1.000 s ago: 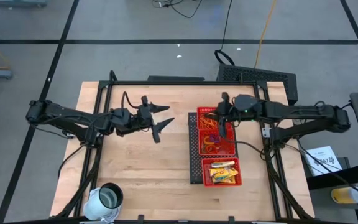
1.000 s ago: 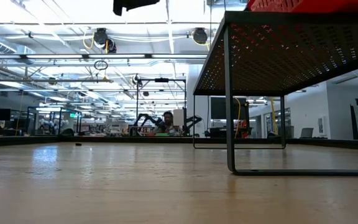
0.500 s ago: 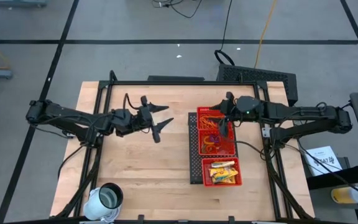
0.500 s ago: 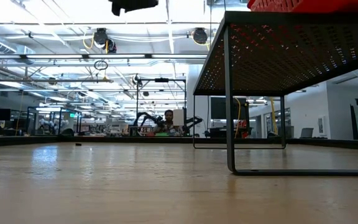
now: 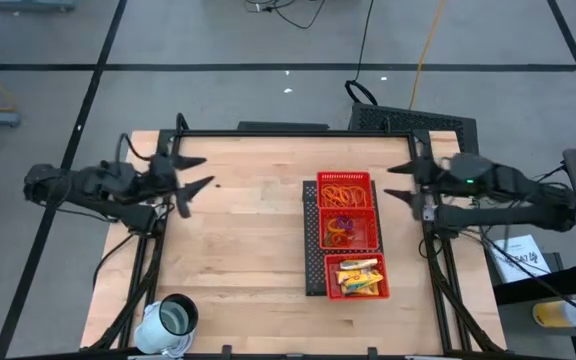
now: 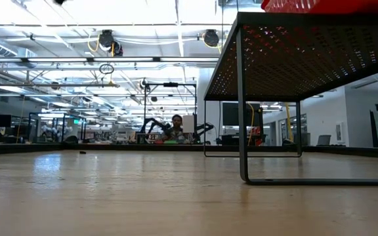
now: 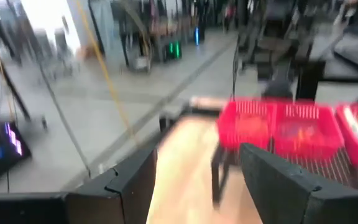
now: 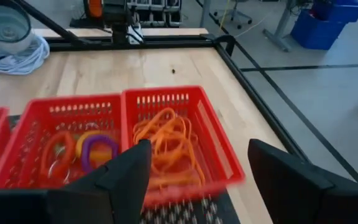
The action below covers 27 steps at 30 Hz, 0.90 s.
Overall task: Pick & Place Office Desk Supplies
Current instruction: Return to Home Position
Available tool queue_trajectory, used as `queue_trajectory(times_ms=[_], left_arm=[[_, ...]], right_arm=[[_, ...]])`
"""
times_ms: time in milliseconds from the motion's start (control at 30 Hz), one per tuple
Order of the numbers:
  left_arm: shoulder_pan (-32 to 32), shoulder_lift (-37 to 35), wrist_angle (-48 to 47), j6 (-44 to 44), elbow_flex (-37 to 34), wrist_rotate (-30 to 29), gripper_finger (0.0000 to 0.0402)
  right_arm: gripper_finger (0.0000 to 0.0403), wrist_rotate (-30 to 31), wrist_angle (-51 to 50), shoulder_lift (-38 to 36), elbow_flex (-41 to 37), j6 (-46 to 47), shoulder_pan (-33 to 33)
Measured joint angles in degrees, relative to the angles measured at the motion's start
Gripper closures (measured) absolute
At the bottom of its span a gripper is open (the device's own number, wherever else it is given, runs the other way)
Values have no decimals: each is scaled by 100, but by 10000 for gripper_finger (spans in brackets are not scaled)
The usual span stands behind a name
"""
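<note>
The left gripper (image 5: 194, 188) is now back at the left edge of the table (image 5: 248, 260), away from mid-frame. The right gripper (image 5: 401, 176) has left the red tray (image 5: 314, 235) and sits to its right. In the low view, the dark shape at top centre has slipped toward the upper left corner.

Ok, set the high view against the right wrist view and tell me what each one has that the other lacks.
Only the high view: the left tool, open at the left side of the table, and the yellow packets in one end compartment of the red tray. Only the right wrist view: a blue bin out beyond the table. Both: the red tray, its orange rubber bands, the white cup and the open right tool.
</note>
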Motion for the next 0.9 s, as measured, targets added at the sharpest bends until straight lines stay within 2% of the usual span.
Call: queue_trajectory(times_ms=[100, 167, 433, 533, 667, 767, 900], left_arm=[[-1, -260, -893, -707, -137, 2, 163], [-1, -333, -902, -901, -418, -4, 163], [-1, -466, 491, -1017, -1857, -5, 163], [-1, -631, 928, -1019, -2348, 10, 163], [-3, -1061, 1293, -1132, -2888, 122, 163], [-6, -1413, 1527, -1134, -3195, 285, 163], [-8, -1806, 1734, -1077, -3501, 602, 163]], right_arm=[[147, 168, -198, -532, -85, 387, 0], [148, 186, -155, -868, -257, 607, -2], [142, 91, 1635, -1982, -1809, 589, 0], [144, -346, 1904, -2309, -2164, 578, 0], [148, -1226, 2106, -2711, -2484, 514, 0], [147, -1360, 2336, -2980, -2725, 601, 0], [143, -1358, 2485, -2973, -2956, 617, 0]])
